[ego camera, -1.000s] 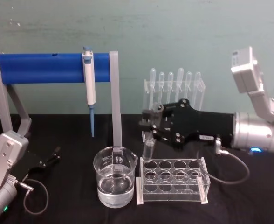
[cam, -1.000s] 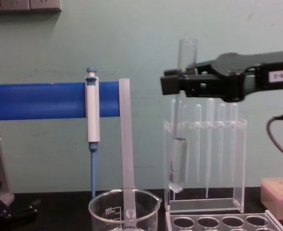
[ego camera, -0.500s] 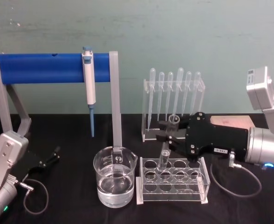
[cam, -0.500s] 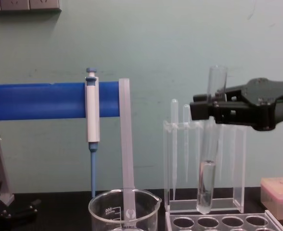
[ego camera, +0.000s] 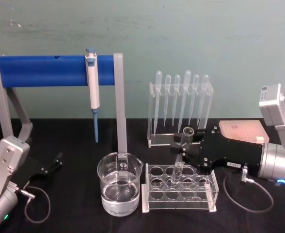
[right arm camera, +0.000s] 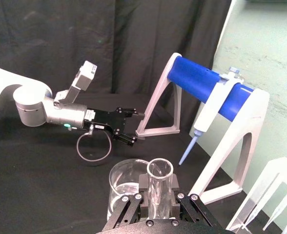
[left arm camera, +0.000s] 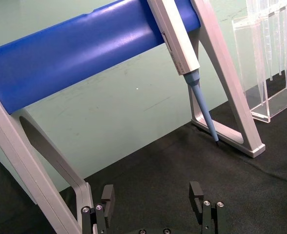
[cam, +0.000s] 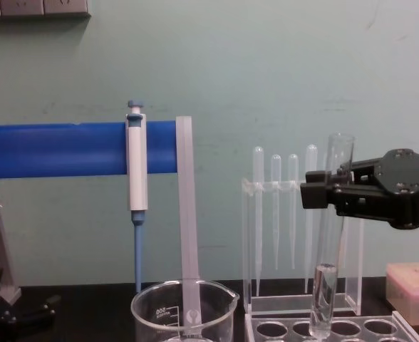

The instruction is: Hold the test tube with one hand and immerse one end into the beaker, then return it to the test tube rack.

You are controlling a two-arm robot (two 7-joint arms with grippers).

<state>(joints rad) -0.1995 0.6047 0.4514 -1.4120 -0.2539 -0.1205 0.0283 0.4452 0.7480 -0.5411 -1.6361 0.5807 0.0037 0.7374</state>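
While the test tube rack [ego camera: 179,190] is sitting just right of the beaker [ego camera: 119,184] on the table [ego camera: 74,141], the right gripper [ego camera: 182,147] is reaching in above it from the right. Its jaws are clamping the test tube [ego camera: 177,171] high on the glass, just below the flared rim. The tube is hanging slightly tilted, its rounded bottom entering one of the rack's holes and a little liquid showing in its lower part. From that I judge the dip done and the return in progress.

The danger is lying in that lean. If the arm is pressing down off-axis, the glass may catch the hole's edge and drag the light rack or crack. If the jaws let go before the bottom is seated, the tube may drop and tip.

The left gripper [left arm camera: 153,204] is resting low at the table's left, jaws spread around nothing.

A teal wall is closing the room behind and a black cloth is covering the table. A blue-barred stand [ego camera: 55,70] is carrying a pipettor [ego camera: 92,92], and a clear holder of pipettes [ego camera: 180,104] is standing behind the rack.
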